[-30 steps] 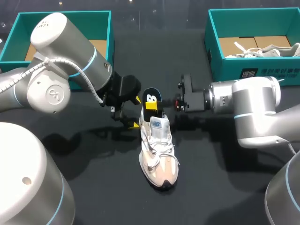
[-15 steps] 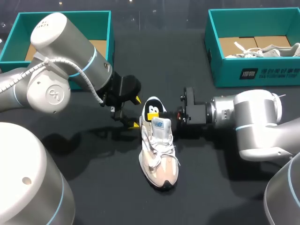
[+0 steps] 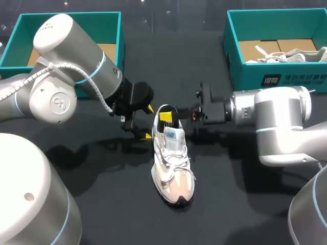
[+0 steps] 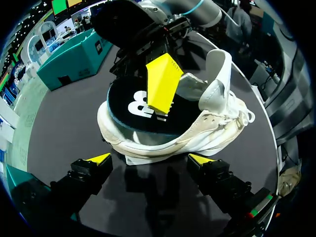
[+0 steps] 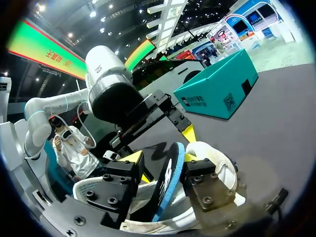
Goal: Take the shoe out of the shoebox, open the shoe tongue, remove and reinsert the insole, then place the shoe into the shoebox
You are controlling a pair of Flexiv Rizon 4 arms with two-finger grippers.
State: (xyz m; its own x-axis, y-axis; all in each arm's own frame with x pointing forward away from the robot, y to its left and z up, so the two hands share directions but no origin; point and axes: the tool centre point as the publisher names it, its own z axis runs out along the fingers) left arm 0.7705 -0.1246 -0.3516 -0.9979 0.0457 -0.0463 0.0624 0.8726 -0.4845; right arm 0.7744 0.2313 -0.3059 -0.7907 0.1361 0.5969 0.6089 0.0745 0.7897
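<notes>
White shoe (image 3: 173, 168) upright; black insole (image 4: 118, 96) half out at heel.

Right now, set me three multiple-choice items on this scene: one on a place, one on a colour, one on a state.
1. Where is the insole?
A) in the left box
B) sticking up from the shoe's heel
C) flat on the table

2. What colour are the boxes?
A) red
B) teal
C) white

3. How is the left gripper?
A) open
B) shut on the shoe
C) shut on the insole

Answers: B, its lower end sits in the shoe; B, both have teal walls; A, its fingers stand apart, clear of the shoe.
</notes>
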